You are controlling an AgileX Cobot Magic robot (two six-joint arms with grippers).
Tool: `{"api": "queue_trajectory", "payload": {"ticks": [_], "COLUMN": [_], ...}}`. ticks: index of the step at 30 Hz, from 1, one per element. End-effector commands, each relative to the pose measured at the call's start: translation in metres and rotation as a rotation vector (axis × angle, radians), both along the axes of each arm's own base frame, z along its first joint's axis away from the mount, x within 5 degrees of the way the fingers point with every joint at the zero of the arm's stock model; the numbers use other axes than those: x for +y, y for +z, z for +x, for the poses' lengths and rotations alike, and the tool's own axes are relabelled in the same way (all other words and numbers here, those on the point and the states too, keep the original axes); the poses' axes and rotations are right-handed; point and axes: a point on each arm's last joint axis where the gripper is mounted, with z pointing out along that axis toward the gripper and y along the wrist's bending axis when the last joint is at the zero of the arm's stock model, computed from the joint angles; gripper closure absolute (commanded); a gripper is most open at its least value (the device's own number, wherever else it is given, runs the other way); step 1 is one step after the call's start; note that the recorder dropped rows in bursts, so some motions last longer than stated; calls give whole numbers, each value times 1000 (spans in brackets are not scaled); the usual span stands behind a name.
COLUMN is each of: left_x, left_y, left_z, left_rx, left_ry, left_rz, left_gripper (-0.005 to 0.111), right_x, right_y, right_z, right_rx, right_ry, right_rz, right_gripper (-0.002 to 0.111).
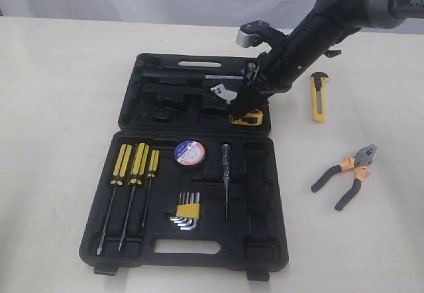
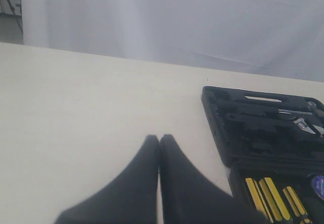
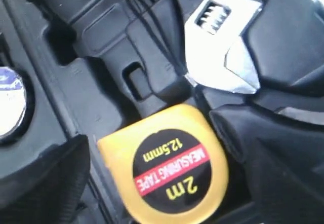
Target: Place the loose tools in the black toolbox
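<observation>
Tape measure [image 3: 167, 168]: yellow, round black face up, lying in the corner recess of the lid half of the toolbox [image 1: 265, 240], on the side nearest the knife. The right end effector [image 1: 246, 105] stands directly over it with jaws wide; in the right wrist view one of the fingers [image 3: 45, 183] shows on each side of the yellow case, just beside it, with a thin gap visible at one side. Whether the other finger touches the case cannot be told.

Lid half, other contents: an adjustable wrench [image 1: 224, 93], its steel head just beside the tape measure; a tool with a bright steel shaft, near the lid's handle; the remaining moulded recesses look dark and their contents cannot be told.

Base half: tape roll [image 1: 190, 152] with white-red-blue label, seated in a round recess near the hinge; three yellow-handled screwdrivers [image 1: 132, 174] side by side, tips towards the box handle; a slim screwdriver [image 1: 226, 174] with a dark handle; hex keys [image 1: 187, 210] in a yellow holder, between the screwdrivers and the slim one.

Outside the box, on the bench [image 1: 53, 107]: knife [image 1: 319, 96], yellow and black, beside the lid half; pliers [image 1: 348, 168], black-orange handles spread, beside the base half and well apart from the knife.

Left end effector [image 2: 159, 138]: fingers pressed together, holding nothing, over bare bench beside the toolbox.
</observation>
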Motion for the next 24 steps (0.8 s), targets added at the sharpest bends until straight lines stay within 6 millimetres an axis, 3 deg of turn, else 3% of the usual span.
{"api": "queue_trajectory", "payload": {"ticks": [1,6,13,20,24], "left_x": [0,0,0,0,0], "left_y": [1,1,1,1,1], "left_z": [0,0,0,0,0], "left_rx": [-1,-1,-1,-1,-1], "left_ry": [-5,-5,-5,-5,-5], "left_rz": [5,5,5,5,5], "left_gripper": [107,107,107,107,107], "right_x": [1,1,16,20,20], "right_y": [-3,-4,-6,-5,8], "right_z": [-7,-15,-14,-11,-12], "right_rx": [53,124,81,49,21], "right_ry": [67,117,121,88,83], "right_rz": [-26,-49,-87,-93,-89], "right_gripper": [29,30,53,87,109]}}
